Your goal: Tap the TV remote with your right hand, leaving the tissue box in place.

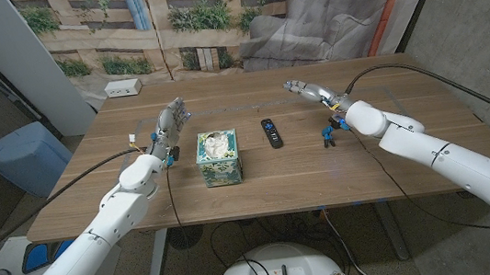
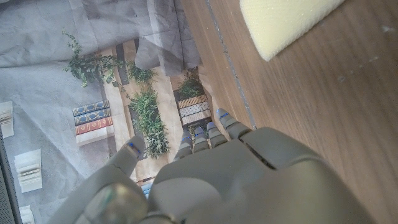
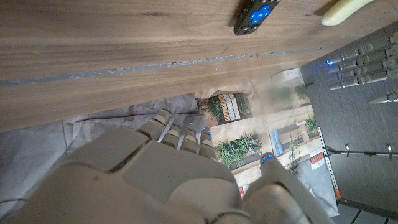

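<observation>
Right hand (image 3: 155, 180) above table (image 3: 124, 56); TV remote (image 3: 255, 14) apart.

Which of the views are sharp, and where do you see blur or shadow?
Head view: evenly lit and sharp; the tissue box and TV remote cast only soft shadows. Right wrist view: the right hand close up looks soft. Left wrist view: the left hand is blurred.

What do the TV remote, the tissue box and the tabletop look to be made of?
TV remote: likely hard plastic, matte black, with blue buttons seen in the right wrist view.
Tissue box: apparently printed cardboard, with a teal patterned surface, crisp folded edges and pale tissue at the top opening.
Table: wood or wood-look laminate; brown grain lines and a dull sheen. Which one cannot be told.
</observation>
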Robot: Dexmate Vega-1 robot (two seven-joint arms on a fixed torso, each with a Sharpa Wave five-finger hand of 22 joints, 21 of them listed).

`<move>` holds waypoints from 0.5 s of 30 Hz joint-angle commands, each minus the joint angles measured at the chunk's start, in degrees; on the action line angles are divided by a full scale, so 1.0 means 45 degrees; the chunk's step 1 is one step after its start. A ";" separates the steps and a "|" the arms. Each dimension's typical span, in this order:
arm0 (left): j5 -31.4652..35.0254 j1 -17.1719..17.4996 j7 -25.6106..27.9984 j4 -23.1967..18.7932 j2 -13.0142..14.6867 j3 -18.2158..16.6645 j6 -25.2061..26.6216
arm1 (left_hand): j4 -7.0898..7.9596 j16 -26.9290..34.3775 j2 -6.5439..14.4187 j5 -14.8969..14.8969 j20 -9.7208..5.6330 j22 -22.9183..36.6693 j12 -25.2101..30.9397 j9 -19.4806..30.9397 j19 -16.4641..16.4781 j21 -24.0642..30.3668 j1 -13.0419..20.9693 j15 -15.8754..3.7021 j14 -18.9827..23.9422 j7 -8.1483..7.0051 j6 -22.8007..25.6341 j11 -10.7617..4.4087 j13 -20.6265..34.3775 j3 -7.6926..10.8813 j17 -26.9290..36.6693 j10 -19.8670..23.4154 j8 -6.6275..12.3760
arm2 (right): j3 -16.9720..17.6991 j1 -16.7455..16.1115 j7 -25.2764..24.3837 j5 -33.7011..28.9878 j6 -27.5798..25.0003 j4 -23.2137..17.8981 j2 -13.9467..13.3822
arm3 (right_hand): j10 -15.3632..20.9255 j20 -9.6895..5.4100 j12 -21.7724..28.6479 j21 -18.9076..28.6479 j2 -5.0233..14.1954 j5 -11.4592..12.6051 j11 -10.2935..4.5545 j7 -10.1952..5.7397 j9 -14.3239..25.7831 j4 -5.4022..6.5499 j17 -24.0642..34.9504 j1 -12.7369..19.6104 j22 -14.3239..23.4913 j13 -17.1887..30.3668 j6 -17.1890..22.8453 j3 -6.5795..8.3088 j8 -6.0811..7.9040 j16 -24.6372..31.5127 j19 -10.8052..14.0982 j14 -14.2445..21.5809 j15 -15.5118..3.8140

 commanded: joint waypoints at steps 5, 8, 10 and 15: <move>-0.0155 0.0050 -0.0081 0.0386 -0.0218 0.0088 -0.0034 | -0.0048 0.0050 0.0866 0.0036 -0.0424 0.0069 0.0065 0.0069 0.0154 -0.0083 0.0027 -0.0010 -0.0006 0.0010 0.0030 0.0012 0.0021 0.0046 0.0063 0.0039 0.0038 | -0.0900 0.0316 0.0152 -0.3045 -0.1820 -0.1123 -0.0258 | -0.0801 -0.0106 -0.0051 0.0070 0.0249 0.0104 -0.0048 -0.0047 0.0017 0.0254 -0.0070 0.0039 0.0026 -0.0010 0.0176 -0.0010 0.0036 -0.0036 -0.0322 -0.0673 0.0052; -0.0148 0.0016 -0.0088 0.0452 -0.0242 0.0123 -0.0011 | -0.0042 0.0051 0.0869 0.0035 -0.0429 0.0070 0.0058 0.0070 0.0158 -0.0088 0.0017 -0.0026 -0.0005 0.0019 0.0029 0.0020 0.0021 0.0042 0.0066 0.0029 0.0034 | -0.1012 0.0381 0.0407 -0.3385 -0.2122 -0.1291 -0.0306 | -0.0832 0.0014 0.0059 0.0062 0.0260 0.0104 -0.0035 -0.0485 0.0009 0.0345 -0.0113 0.0032 0.0029 -0.0028 0.0242 -0.0050 -0.0001 -0.0006 -0.0596 -0.0934 0.0124; -0.0155 -0.0002 -0.0086 0.0487 -0.0266 0.0137 -0.0005 | -0.0040 0.0051 0.0871 0.0035 -0.0429 0.0070 0.0058 0.0070 0.0160 -0.0090 0.0014 -0.0019 -0.0003 0.0020 0.0031 0.0026 0.0022 0.0041 0.0067 0.0032 0.0034 | -0.1055 0.0376 0.0384 -0.3592 -0.2175 -0.1334 -0.0327 | -0.0791 0.0027 0.0098 0.0064 0.0255 0.0103 -0.0131 -0.0530 0.0009 0.0371 -0.0128 0.0032 0.0030 -0.0034 0.0167 -0.0067 -0.0034 -0.0004 -0.0680 -0.1043 0.0134; -0.0184 0.0001 -0.0082 0.0508 -0.0279 0.0156 0.0042 | -0.0032 0.0052 0.0883 0.0036 -0.0428 0.0070 0.0060 0.0071 0.0163 -0.0097 0.0007 -0.0016 0.0000 0.0018 0.0026 0.0035 0.0022 0.0040 0.0069 0.0044 0.0028 | -0.1260 0.0467 0.0677 -0.4222 -0.2435 -0.1494 -0.0421 | -0.0857 0.0015 0.0108 0.0029 0.0234 0.0098 -0.0153 -0.0806 0.0003 0.0433 -0.0159 0.0022 0.0032 -0.0045 0.0469 -0.0117 0.0052 0.0014 -0.1021 -0.1266 0.0152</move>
